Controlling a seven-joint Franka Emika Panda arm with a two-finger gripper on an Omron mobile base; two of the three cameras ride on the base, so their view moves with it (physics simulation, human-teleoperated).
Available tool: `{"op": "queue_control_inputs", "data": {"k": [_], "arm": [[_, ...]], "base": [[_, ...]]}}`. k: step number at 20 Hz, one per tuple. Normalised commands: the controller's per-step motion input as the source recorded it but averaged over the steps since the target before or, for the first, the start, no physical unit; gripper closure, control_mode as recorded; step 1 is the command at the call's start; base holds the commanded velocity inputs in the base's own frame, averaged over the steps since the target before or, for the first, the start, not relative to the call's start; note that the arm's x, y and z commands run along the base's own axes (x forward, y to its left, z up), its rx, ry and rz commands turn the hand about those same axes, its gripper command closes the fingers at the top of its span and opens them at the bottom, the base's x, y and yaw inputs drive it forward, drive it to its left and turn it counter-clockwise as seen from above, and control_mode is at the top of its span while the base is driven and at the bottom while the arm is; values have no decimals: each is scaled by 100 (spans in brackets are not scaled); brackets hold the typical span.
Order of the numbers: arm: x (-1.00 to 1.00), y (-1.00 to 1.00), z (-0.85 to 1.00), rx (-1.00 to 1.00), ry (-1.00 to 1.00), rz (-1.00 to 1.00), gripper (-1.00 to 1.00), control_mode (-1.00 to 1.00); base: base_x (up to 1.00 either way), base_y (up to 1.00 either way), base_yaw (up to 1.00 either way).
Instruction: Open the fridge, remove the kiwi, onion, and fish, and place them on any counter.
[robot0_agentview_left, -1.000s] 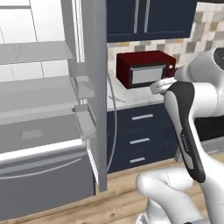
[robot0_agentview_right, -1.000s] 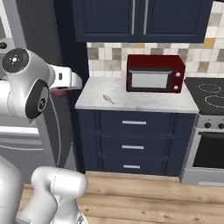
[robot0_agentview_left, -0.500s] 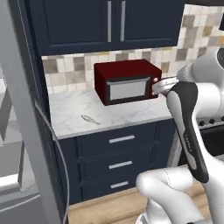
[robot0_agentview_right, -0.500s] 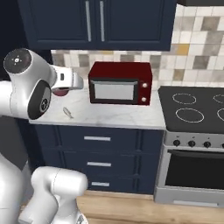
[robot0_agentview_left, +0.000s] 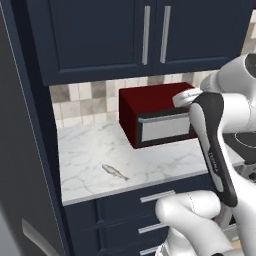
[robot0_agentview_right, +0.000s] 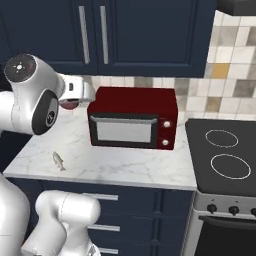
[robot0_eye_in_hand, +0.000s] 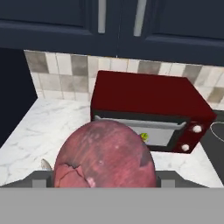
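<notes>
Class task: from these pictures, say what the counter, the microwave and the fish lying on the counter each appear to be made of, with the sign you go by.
Counter: looks like polished white marble, by its grey veins.
Microwave: seemingly painted metal, smooth dark-red casing, with a silvery door front; glass or steel is unclear.
Fish: silver-grey, a real fish by its slender body and tail; too small to show scales.

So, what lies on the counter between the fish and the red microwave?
Nothing: in the right base view, bare marble counter separates the fish from the microwave. The left base view shows the same gap.
</notes>
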Motion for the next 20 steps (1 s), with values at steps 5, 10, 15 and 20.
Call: {"op": "queue_control_inputs", "data": {"k": [5, 10, 15, 20], "arm": [[79, 0, -70, 0, 31, 13, 100, -100], [95, -3, -82, 1, 27, 3, 100, -100], [86, 8, -99, 0, 15, 0, 100, -100], [60, 24, -100, 0, 13, 0, 100, -100]], "base": [[0, 0, 0], [0, 0, 0], [0, 0, 0], [0, 0, 0]]}}
